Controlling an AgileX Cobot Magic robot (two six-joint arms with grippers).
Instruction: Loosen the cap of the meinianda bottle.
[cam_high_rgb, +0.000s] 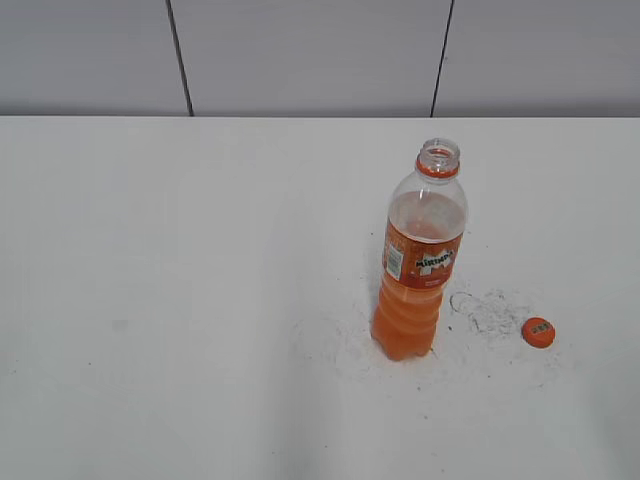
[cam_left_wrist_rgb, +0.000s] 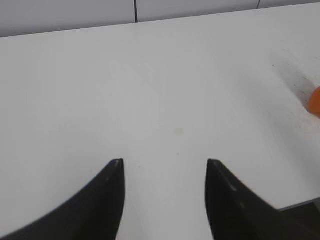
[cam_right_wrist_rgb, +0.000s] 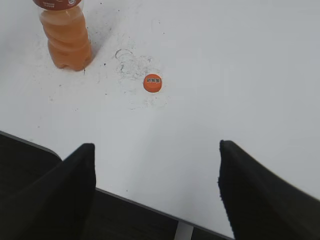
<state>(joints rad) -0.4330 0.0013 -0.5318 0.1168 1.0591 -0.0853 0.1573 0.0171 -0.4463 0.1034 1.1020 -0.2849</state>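
Observation:
The meinianda bottle (cam_high_rgb: 418, 255) stands upright on the white table, right of centre, with its mouth open and no cap on it. Its lower body shows in the right wrist view (cam_right_wrist_rgb: 66, 41) and an orange sliver of it at the right edge of the left wrist view (cam_left_wrist_rgb: 315, 101). The orange cap (cam_high_rgb: 538, 332) lies flat on the table to the bottle's right, code patch up; it also shows in the right wrist view (cam_right_wrist_rgb: 152, 83). Neither gripper shows in the exterior view. My left gripper (cam_left_wrist_rgb: 165, 162) is open and empty over bare table. My right gripper (cam_right_wrist_rgb: 156, 146) is open and empty above the table's front edge.
The white table (cam_high_rgb: 200, 300) has dark scuff marks around the bottle's base and near the cap. Its front edge (cam_right_wrist_rgb: 150, 207) runs under my right gripper, with dark floor below. A grey panelled wall (cam_high_rgb: 300, 50) stands behind the table.

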